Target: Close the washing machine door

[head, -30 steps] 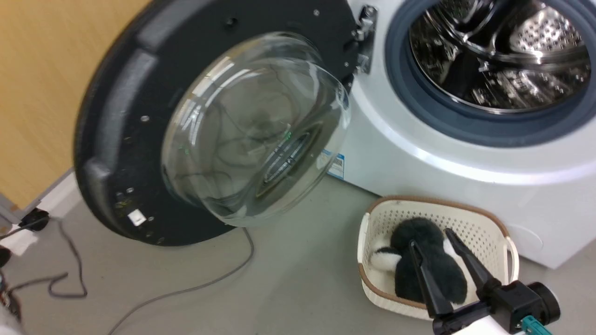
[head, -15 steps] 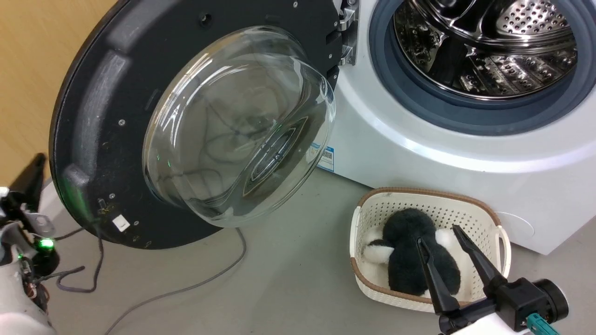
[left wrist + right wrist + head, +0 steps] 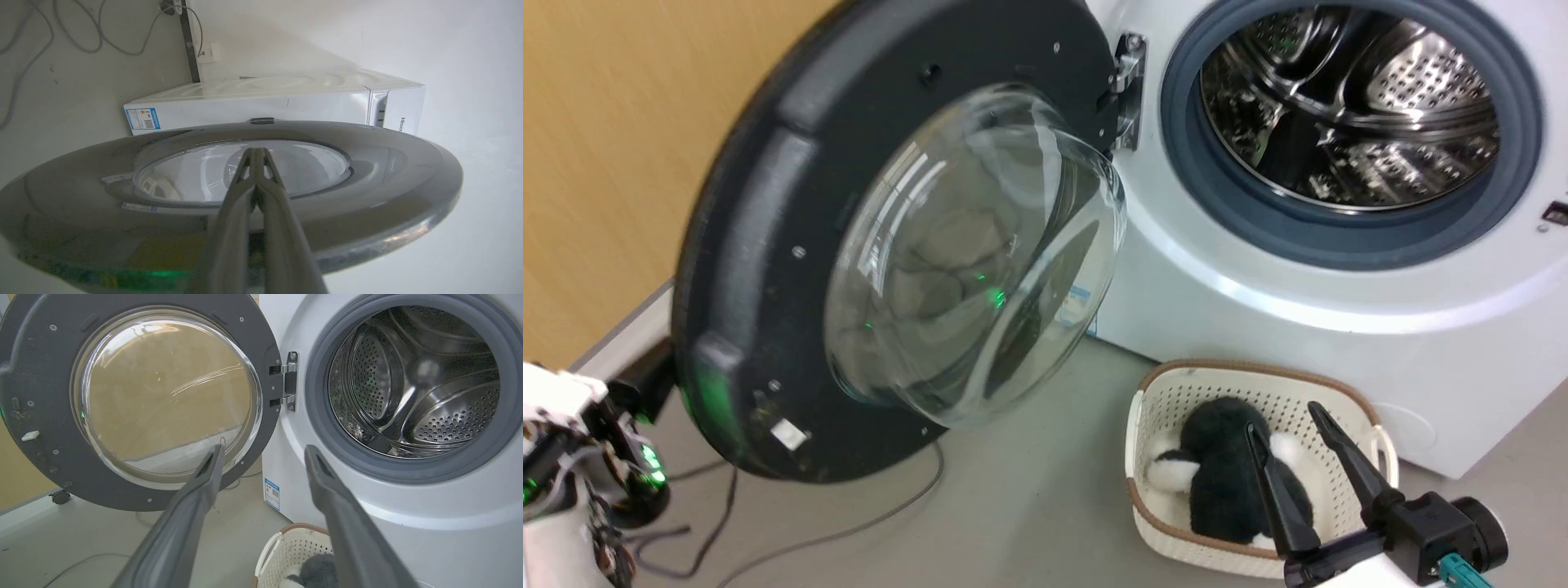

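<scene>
Washing machine door (image 3: 760,212) left of washing machine (image 3: 1258,310), basket (image 3: 1150,412) before it, toy (image 3: 1225,482) inside

We're logging the washing machine door (image 3: 760,245) as matte black inside with a clear glass bowl (image 3: 972,269), and the washing machine (image 3: 1258,318) as white with a grey gasket (image 3: 1339,237), a shiny steel drum (image 3: 1347,122) dotted with holes and a blue-white sticker (image 3: 272,494). We're also noting a cream perforated basket (image 3: 1176,400) with a brown rim holding a black-and-white plush (image 3: 1217,482), the right gripper (image 3: 1281,417) showing black fingers (image 3: 1278,498), a tan faintly streaked wall (image 3: 605,122), a grey floor (image 3: 1029,506) and a green light (image 3: 652,474) glowing on the left arm (image 3: 551,392).
</scene>
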